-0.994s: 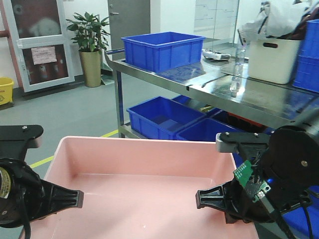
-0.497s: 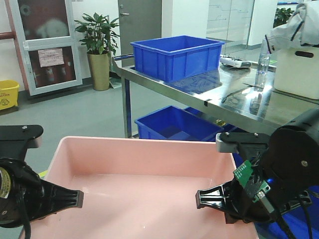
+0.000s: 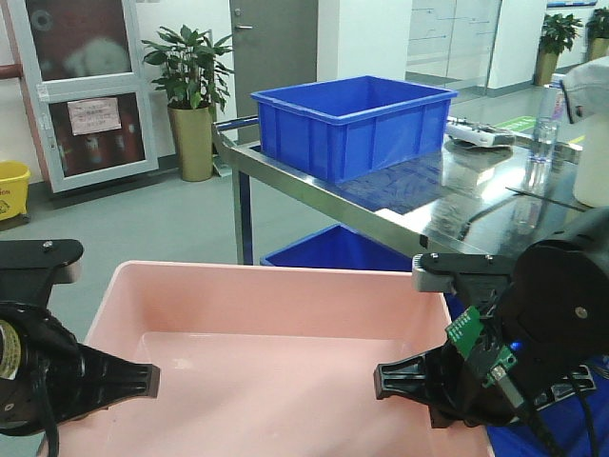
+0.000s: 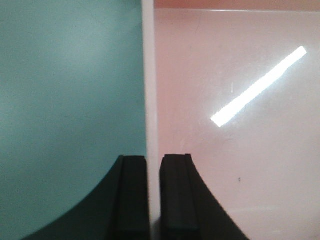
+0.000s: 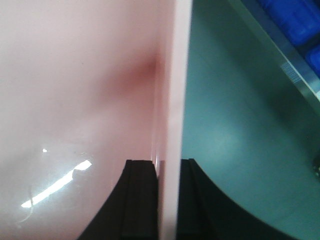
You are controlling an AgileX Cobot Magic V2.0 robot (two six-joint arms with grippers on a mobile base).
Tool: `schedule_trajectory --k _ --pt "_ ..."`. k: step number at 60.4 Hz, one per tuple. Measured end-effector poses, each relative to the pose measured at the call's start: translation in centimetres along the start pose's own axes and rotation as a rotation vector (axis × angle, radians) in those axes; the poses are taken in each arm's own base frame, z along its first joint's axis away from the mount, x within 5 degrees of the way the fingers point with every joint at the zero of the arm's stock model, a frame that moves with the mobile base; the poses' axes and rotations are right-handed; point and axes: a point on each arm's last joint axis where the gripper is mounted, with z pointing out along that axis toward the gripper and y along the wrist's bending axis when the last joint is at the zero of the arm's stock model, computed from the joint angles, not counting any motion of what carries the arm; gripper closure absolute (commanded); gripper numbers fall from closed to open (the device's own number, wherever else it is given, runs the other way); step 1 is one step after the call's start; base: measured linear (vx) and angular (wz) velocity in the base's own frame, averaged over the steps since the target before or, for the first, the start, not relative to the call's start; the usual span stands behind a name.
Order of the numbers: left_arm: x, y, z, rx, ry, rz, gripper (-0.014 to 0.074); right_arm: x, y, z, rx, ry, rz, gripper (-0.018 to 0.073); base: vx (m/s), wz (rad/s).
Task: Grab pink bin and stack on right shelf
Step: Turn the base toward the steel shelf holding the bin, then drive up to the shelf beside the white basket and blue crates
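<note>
The bin (image 3: 276, 324) filled the lower frame, with the shelf (image 3: 419, 214) at upper right. My left gripper (image 4: 153, 161) and right gripper (image 5: 167, 162) each clamped a side wall; I judged the plastic stiff, light and slick.

Bright; glare streak on pink bin (image 4: 235, 140)

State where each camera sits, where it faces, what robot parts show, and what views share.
Front view: on the robot, facing forward over the pink bin to the shelf; left gripper and right gripper show.
Left wrist view: on the left arm, looking along its fingers clamped on the bin's left wall; floor beside.
Right wrist view: same, on the bin's right wall.
Shared: all three show the bin.
</note>
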Motion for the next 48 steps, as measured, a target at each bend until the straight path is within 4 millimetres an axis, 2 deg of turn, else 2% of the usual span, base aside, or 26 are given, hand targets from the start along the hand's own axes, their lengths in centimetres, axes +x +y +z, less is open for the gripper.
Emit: schedule_trajectory --k 29,48 --pt "0.0 0.01 0.0 -0.001 0.0 0.0 0.0503 0.0 0.01 0.0 -0.001 -0.001 0.0 0.051 0.43 0.06" --pt "0.0 0.01 0.0 -0.001 0.0 0.0 0.0503 -0.02 0.02 0.0 -0.002 -0.002 0.0 0.051 0.37 -0.29"
